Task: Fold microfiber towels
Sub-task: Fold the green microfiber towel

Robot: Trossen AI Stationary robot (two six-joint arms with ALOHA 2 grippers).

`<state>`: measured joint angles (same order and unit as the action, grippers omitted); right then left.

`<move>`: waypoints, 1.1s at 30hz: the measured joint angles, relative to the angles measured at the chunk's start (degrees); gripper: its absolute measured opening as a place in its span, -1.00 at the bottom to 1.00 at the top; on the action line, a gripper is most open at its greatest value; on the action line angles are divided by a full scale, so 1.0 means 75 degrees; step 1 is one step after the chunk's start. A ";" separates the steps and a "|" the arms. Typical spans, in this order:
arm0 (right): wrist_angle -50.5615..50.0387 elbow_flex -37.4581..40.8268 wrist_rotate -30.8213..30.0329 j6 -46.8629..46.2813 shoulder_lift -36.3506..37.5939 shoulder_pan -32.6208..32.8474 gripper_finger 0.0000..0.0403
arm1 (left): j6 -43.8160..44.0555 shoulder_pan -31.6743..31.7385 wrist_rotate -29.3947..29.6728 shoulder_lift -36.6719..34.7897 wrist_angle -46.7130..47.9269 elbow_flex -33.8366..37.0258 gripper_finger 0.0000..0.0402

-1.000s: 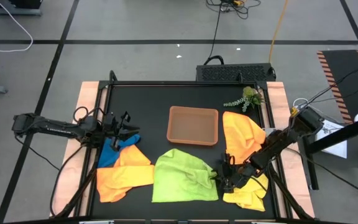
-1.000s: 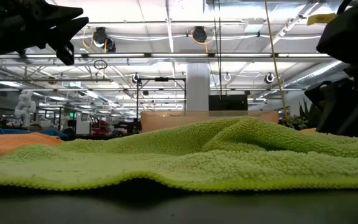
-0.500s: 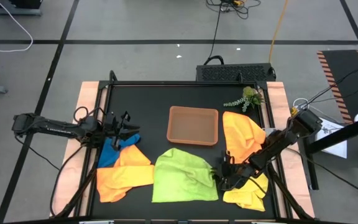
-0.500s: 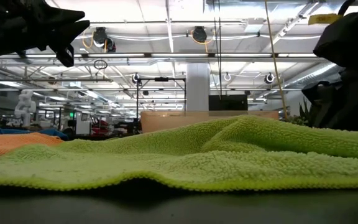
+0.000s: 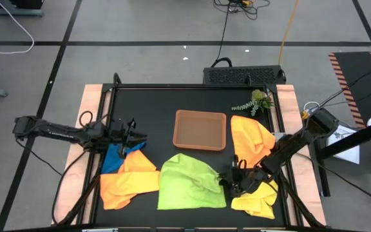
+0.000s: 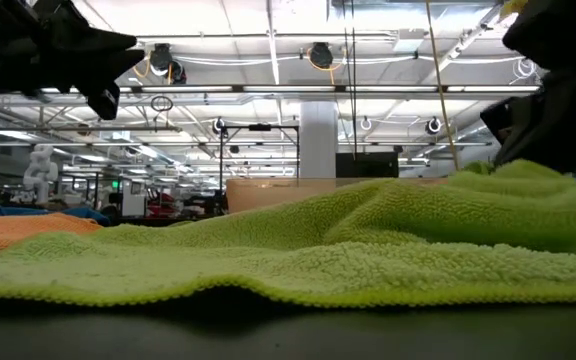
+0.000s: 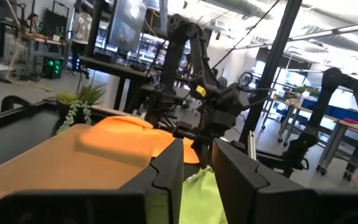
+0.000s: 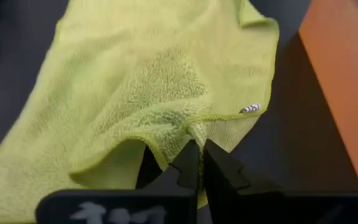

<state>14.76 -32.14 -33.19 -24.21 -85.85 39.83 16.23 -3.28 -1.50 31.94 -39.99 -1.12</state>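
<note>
From where I stood, the right gripper [image 5: 236, 182] had its fingers pinched together on the near right edge of the lime green towel [image 5: 190, 183], and in the right wrist view a fold of that cloth [image 8: 166, 118] rose up between the two dark fingers. The edge looked lifted a little off the table [image 5: 153, 103], bunched just at the fingertips, while the rest of the towel trailed away from the gripper toward the middle. Just beyond the gripper on its outer side lay a yellow towel [image 5: 255, 201], and behind it, farther up the table, an orange towel [image 5: 250, 140] lay crumpled. The brown tray [image 5: 200, 129] sat empty, well apart from the gripper, with a small plant sprig [image 5: 255, 102] near its far corner.

The left gripper [image 5: 133, 134] hovered over a blue towel [image 5: 116, 156] and a second orange towel [image 5: 127, 183], its fingers a narrow way apart and holding nothing that I could see.

I judged the job barely begun: none of the towels looked folded, all lay rumpled, and this was only the first pinch.
</note>
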 joint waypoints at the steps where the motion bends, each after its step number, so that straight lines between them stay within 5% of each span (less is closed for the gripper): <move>1: 0.0001 0.0000 0.0000 0.0031 0.0103 -0.0002 -0.98 | -0.0058 -0.0068 0.0096 0.0002 0.0023 -0.0055 -0.56; 7: 0.0152 0.0000 -0.0211 0.0310 0.0628 -0.0002 -0.98 | -0.0302 -0.0565 0.0885 0.0482 0.1075 -0.0536 -0.56; 14: 0.0167 0.0000 -0.0207 0.0467 0.0761 -0.0011 -0.98 | -0.0088 -0.1320 0.1929 0.2349 0.2011 -0.1504 -0.56; 25: 0.0167 0.0000 -0.0176 0.0464 0.0761 -0.0011 -0.98 | -0.0832 -0.2031 0.2420 0.6100 0.2963 -0.3683 -0.56; 33: 0.0164 0.0000 -0.0169 0.0497 0.0761 0.0001 -0.98 | -0.1154 -0.2019 0.2436 0.7754 0.4433 -0.5150 -0.56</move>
<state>15.99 -32.14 -34.46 -20.49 -80.14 39.83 7.58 -18.42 16.77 90.09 -6.74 -39.74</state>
